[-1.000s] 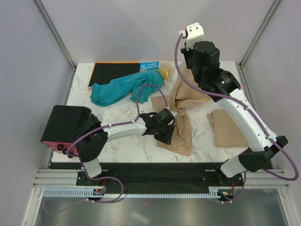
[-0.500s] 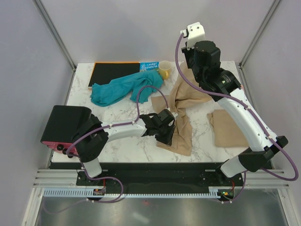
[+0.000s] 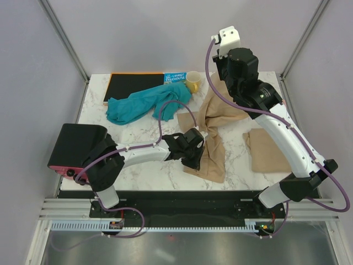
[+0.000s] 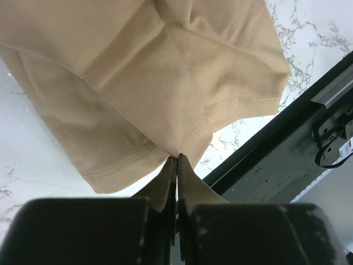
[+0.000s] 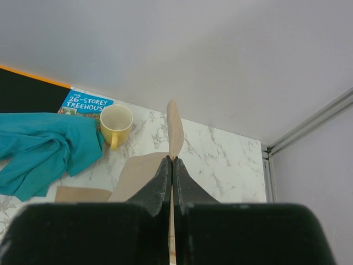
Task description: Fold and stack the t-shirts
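Observation:
A crumpled tan t-shirt point(image 3: 213, 128) hangs stretched between both grippers, its lower part resting on the marble table point(image 3: 138, 165). My left gripper point(image 3: 197, 158) is low near the front edge, shut on the shirt's stitched hem point(image 4: 177, 157). My right gripper point(image 3: 222, 84) is raised at the back, shut on a thin fold of the same cloth point(image 5: 172, 159). A second tan t-shirt point(image 3: 268, 150) lies folded at the right. A teal-blue garment point(image 3: 140, 105) lies bunched at the back left.
A yellow mug point(image 3: 193, 81) stands at the back beside a picture book point(image 3: 175, 78) and a flat black board point(image 3: 132, 85). A black box with a red base point(image 3: 74, 149) sits at the left edge. The black front rail point(image 4: 287, 143) runs close to the left gripper.
The left gripper's jaws have closed on the tan shirt's hem and the wrist has edged slightly left. The right arm has held still.

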Available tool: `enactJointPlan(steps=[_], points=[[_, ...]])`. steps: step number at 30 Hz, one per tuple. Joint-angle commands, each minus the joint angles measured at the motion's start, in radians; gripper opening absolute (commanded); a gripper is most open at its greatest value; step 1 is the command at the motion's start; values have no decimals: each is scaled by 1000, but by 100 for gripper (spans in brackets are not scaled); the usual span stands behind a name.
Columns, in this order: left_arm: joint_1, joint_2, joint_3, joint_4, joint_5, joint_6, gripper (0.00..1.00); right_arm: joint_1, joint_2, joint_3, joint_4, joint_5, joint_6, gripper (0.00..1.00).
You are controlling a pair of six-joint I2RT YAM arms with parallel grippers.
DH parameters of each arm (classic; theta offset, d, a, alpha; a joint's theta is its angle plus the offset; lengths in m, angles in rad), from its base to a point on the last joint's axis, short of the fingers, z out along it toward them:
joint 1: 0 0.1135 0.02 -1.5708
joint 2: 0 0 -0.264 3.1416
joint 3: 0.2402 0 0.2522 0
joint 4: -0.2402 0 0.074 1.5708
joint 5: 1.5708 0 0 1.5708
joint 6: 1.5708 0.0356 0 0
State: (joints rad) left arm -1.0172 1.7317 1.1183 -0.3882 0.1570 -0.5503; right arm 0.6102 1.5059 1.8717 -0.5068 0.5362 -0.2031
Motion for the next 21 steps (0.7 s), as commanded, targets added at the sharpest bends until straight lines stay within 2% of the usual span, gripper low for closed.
enactJointPlan(steps=[1,4,5,9,16,18,21], points=[[-7,-96,-18,17,-66,-5,2,-4,-29,-3,59,7,13,0],[-4,-174,-34,-1,-164,-16,2,-7,-32,-11,63,18,14,0],[-3,-199,-34,-27,-241,-19,2,-9,-35,-13,70,22,14,0],[17,-305,-20,-139,-385,-42,2,-12,-46,-28,85,41,21,0],[162,-527,37,-307,-557,-111,2,-18,-67,-49,88,59,47,0],[198,-619,52,-334,-608,-108,2,-20,-79,-60,93,68,53,0],[259,-676,122,-380,-691,-74,2,-23,-96,-69,105,87,59,0]])
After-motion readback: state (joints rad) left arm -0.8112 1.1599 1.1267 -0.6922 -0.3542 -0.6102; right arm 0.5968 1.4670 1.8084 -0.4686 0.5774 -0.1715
